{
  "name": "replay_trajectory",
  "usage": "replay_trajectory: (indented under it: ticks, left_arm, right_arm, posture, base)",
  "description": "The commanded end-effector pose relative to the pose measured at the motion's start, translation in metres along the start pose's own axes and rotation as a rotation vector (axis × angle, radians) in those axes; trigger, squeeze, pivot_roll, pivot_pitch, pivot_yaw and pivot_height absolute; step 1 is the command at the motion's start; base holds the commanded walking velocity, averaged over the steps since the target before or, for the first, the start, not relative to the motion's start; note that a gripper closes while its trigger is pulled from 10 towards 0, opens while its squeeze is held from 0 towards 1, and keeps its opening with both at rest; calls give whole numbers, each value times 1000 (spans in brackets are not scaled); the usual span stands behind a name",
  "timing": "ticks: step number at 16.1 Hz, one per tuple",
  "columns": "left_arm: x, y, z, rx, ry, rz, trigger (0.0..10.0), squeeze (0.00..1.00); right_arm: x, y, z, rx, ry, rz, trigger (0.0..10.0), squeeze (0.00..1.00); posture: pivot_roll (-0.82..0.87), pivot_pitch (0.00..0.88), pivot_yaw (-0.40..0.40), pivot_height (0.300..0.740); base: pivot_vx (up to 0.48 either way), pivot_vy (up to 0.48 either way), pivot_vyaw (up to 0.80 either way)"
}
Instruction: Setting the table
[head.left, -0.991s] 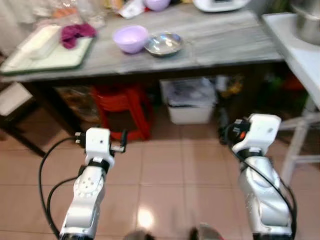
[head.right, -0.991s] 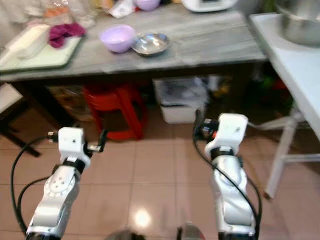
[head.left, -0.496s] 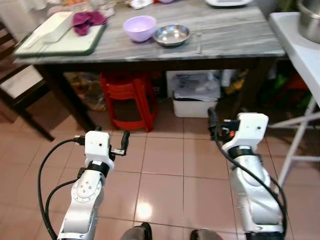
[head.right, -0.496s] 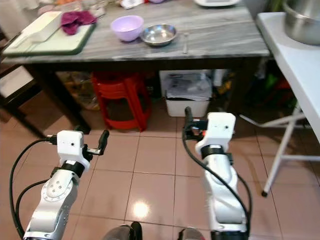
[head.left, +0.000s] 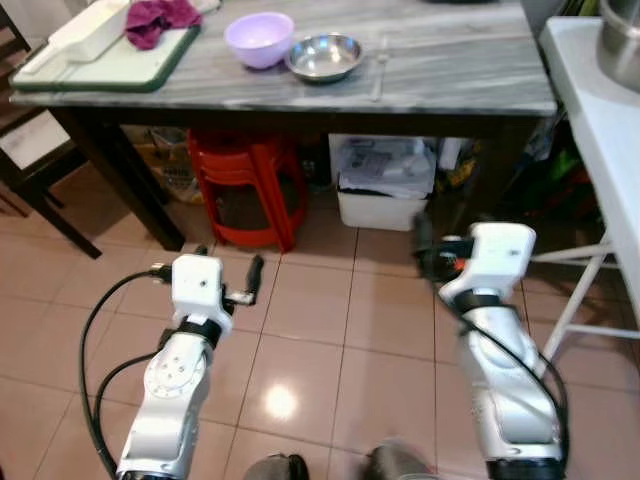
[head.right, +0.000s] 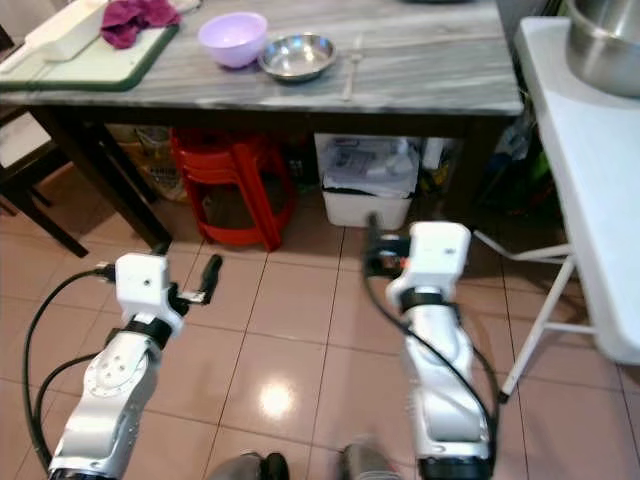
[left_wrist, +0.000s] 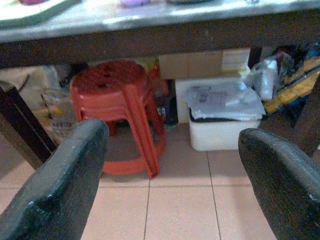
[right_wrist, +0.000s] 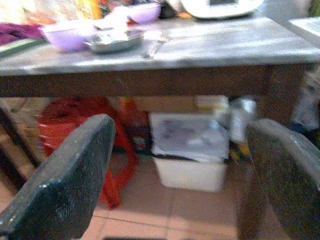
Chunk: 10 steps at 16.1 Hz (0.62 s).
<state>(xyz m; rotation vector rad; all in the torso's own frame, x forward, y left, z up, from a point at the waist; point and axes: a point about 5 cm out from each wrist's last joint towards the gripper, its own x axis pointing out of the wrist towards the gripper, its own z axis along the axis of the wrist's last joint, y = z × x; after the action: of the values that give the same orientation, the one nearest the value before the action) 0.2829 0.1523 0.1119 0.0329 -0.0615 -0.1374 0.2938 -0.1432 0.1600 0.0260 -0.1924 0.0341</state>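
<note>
Two round bowls (head.left: 259, 38), lilac plastic, steel (head.left: 324, 56), grey table (head.left: 460, 75).

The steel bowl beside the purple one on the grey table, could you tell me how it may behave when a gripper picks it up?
The steel bowl looks shallow and thin-walled, so probably light and rigid. Its shiny surface suggests the fingers could slip on the rim. It sits close to the purple bowl, so a nudge might knock that one.

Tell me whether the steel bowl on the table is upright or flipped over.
Upright: the steel bowl shows its open, shiny inside facing up, beside the purple bowl.
</note>
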Motion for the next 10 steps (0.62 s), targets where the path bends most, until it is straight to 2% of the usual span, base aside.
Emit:
replay_trajectory:
  ticks: [1, 9, 10]
  left_arm:
    - [-2, -1, -2, -9, 12, -10, 10000, 0]
    - [-2, -1, -3, -10, 11, -9, 10000, 0]
    - [-2, -1, -3, -11, 9, -9, 10000, 0]
  right_arm:
    - [-2, -3, -3, -1, 12, -13, 10000, 0]
    - [2, -4, -2, 10, 7, -19, 10000, 0]
    - [3, -4, -2, 18, 8, -19, 10000, 0]
  posture:
    - [-85, 195, 112, 740]
    - [-81, 190, 102, 740]
    - [-83, 191, 99, 740]
  base:
    - [0, -480, 0]
    - [0, -480, 0]
    - [0, -480, -400]
